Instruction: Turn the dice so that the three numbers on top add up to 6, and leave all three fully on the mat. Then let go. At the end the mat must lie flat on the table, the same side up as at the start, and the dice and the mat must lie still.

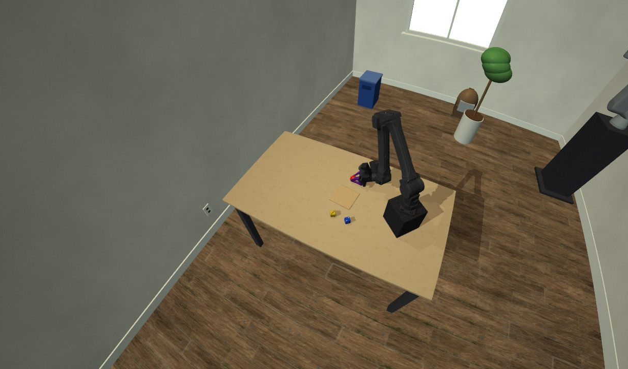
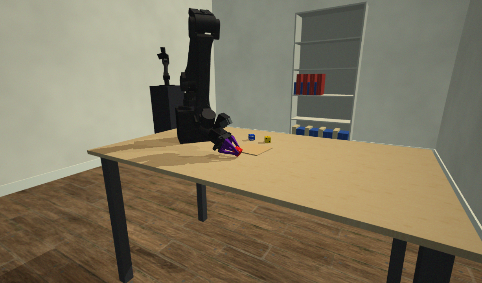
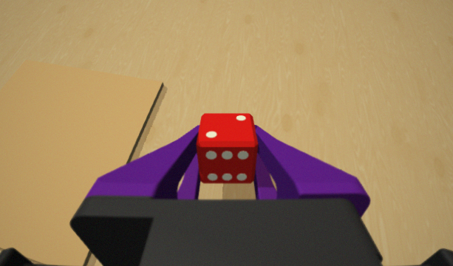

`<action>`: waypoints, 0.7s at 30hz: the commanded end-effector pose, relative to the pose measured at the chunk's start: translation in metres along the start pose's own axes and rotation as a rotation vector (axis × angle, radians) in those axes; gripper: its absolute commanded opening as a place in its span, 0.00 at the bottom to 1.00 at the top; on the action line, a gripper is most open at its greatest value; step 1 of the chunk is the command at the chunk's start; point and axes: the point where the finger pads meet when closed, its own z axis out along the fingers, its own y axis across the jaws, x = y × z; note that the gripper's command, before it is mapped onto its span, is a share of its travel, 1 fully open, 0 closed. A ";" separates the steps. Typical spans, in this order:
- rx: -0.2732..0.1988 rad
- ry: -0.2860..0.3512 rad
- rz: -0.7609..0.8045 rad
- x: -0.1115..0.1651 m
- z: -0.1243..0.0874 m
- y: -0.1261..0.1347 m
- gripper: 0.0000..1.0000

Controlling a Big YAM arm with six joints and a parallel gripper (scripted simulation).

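Observation:
My gripper (image 3: 227, 134) with purple fingers is shut on the red die (image 3: 227, 147); it also shows in the top view (image 1: 353, 177) and the exterior view (image 2: 238, 150). The die's upper face shows two pips and the face toward the wrist camera shows six. The gripper holds it low over the table, just beside the corner of the tan mat (image 1: 344, 196) (image 2: 256, 149) (image 3: 60, 148), which lies flat. A yellow die (image 1: 333, 213) (image 2: 267, 139) and a blue die (image 1: 347, 220) (image 2: 251, 136) rest on the table, off the mat.
The arm's black base (image 1: 404, 216) stands on the table near the mat. A bookshelf (image 2: 325, 74) stands behind the table. A black pedestal (image 1: 584, 156), a potted plant (image 1: 483, 91) and a blue bin (image 1: 369, 88) stand on the floor.

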 end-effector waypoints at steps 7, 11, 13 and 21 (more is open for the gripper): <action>0.006 -0.031 -0.022 -0.005 0.006 -0.003 0.26; -0.002 -0.014 -0.008 0.004 0.004 0.003 0.26; 0.001 -0.021 -0.013 0.001 0.004 0.001 0.26; 0.005 -0.029 -0.020 -0.003 0.005 -0.002 0.26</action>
